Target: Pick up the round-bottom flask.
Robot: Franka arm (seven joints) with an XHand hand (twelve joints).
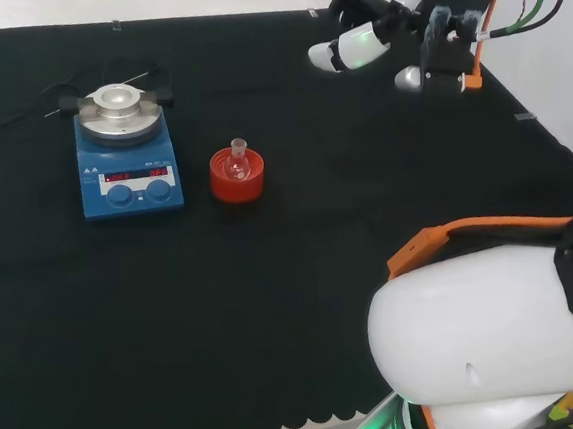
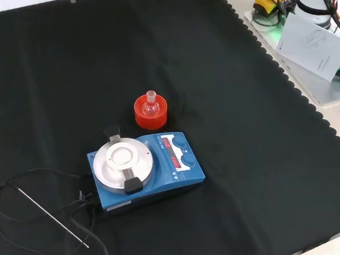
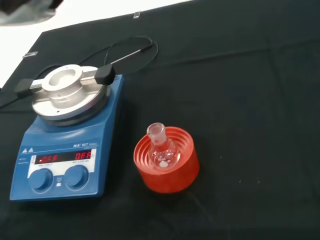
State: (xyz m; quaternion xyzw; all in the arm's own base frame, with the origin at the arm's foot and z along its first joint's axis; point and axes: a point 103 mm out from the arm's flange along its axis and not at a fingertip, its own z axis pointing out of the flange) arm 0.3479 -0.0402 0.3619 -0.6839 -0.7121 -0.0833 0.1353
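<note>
I saw the round-bottom flask (image 1: 237,162) sitting upright in its red ribbed stand (image 1: 237,176), just beside the blue hotplate (image 1: 128,166). The hand (image 1: 353,48) hung well apart at the cloth's far edge, fingers relaxed, holding nothing.

Head cam: we look from behind and above the arm's base, hotplate (image 1: 128,157) far left, red stand (image 1: 237,174) to its right. Front cam: opposite-ish quarter turn, high, looking down; red stand beyond the hotplate. Wrist cam: closest, same pair large. All three share hotplate, stand and black cloth (image 2: 264,148).
</note>
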